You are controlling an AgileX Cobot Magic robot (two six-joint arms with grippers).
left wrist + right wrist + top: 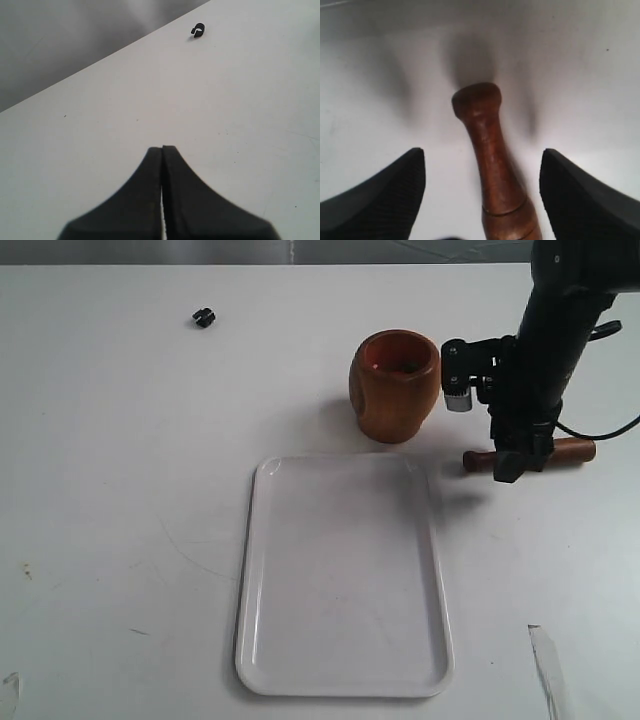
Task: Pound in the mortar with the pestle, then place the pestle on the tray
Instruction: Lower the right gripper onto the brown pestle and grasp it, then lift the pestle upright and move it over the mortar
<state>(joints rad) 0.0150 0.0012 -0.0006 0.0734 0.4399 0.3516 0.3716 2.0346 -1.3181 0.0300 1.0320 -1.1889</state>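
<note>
The orange-brown mortar (394, 386) stands upright on the table behind the white tray (342, 578). To its right the dark reddish-brown pestle (573, 451) lies flat on the table, its small knobbed end (476, 99) toward the mortar. My right gripper (516, 462) hangs directly over the pestle (495, 165), open, one finger on each side and neither touching it. My left gripper (162, 148) is shut with nothing in it, above bare table; it does not show in the exterior view.
A small black clip (203, 317) lies at the far left of the table, also seen as the black clip (198, 31) in the left wrist view. A strip of white tape (548, 668) lies near the front right edge.
</note>
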